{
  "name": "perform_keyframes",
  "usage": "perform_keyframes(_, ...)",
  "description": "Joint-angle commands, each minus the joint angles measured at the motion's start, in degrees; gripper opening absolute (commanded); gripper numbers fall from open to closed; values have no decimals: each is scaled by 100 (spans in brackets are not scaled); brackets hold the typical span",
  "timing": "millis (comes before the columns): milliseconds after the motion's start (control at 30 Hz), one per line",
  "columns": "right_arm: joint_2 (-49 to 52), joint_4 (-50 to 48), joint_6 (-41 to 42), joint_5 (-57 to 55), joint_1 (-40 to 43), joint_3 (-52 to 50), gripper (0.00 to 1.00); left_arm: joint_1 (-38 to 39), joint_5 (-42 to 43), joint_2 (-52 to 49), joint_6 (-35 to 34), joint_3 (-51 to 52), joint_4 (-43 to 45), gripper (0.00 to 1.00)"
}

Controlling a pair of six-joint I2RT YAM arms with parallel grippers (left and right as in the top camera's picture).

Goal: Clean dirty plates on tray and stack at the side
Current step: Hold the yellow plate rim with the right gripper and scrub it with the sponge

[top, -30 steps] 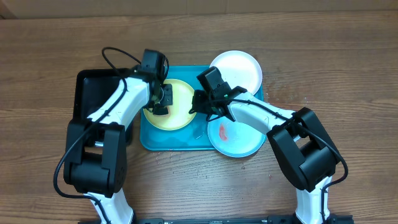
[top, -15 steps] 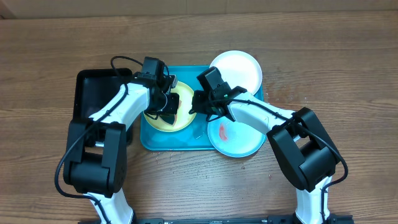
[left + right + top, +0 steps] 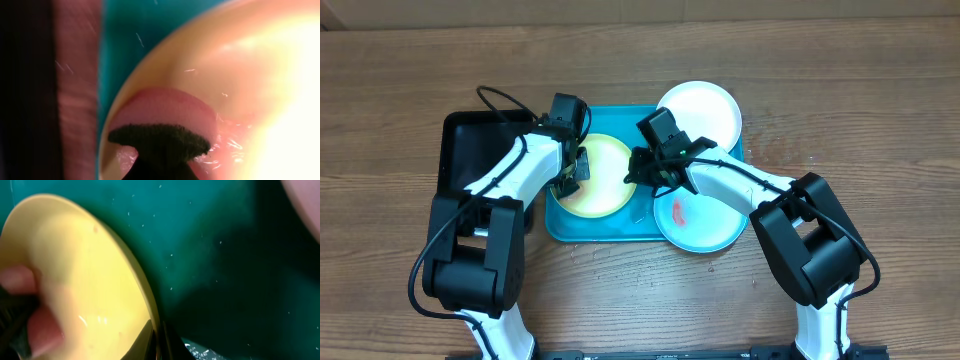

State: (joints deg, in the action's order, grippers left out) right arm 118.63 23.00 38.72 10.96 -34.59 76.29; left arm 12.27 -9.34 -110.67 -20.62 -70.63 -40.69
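Note:
The yellow-green plate (image 3: 603, 176) lies on the left half of the teal tray (image 3: 610, 228). My left gripper (image 3: 574, 167) is over the plate's left part, shut on a dark scrub pad (image 3: 160, 141) that presses on the wet plate (image 3: 240, 75). My right gripper (image 3: 642, 172) is shut on the plate's right rim (image 3: 85, 265), its fingers (image 3: 157, 340) pinching the edge. The pale blue-mint plate (image 3: 705, 228), with a red smear, overlaps the tray's lower right corner. The white plate (image 3: 705, 110) overlaps its upper right corner.
A black tray (image 3: 470, 150) stands just left of the teal tray, under my left arm. Bare wooden table surrounds both trays. The teal tray floor also shows in the left wrist view (image 3: 130, 35) and in the right wrist view (image 3: 215, 255).
My left gripper swept with the pad from the plate's left part towards its middle and back to the left edge. My right gripper stayed on the rim.

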Motion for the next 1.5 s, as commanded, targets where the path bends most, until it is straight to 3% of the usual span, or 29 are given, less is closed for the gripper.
perform_keyframes(0,76,160,13,284,15,74,6,-22,1864,9,927,55,-494,4)
perform_keyframes(100,76,293,13,426,13,74,6,-22,2874,9,1696,55,-540,4)
perform_keyframes(267,76,417,13,481,13,74,6,-24,2730,9,1534,55,177,4)
perform_keyframes(400,76,459,13,479,13,74,6,-24,1687,9,879,55,859,4)
perform_keyframes(567,76,463,11,476,13,74,6,-24,-461,9,168,55,1014,4)
perform_keyframes(700,76,459,13,461,13,74,6,-24,-765,9,173,55,540,4)
perform_keyframes(833,76,459,13,459,13,74,6,-17,7,9,363,55,-389,4)
perform_keyframes(1033,76,459,13,472,13,74,6,-17,3303,9,2459,55,-850,4)
perform_keyframes(1100,76,459,13,485,13,74,6,-17,3790,9,2557,55,-658,4)
perform_keyframes(1200,76,459,11,522,13,74,6,-20,3871,9,2319,55,-74,4)
perform_keyframes(1300,76,459,9,522,13,74,6,-20,3375,9,1823,55,688,4)
perform_keyframes(1467,76,461,9,520,13,74,6,-20,984,9,999,55,1217,4)
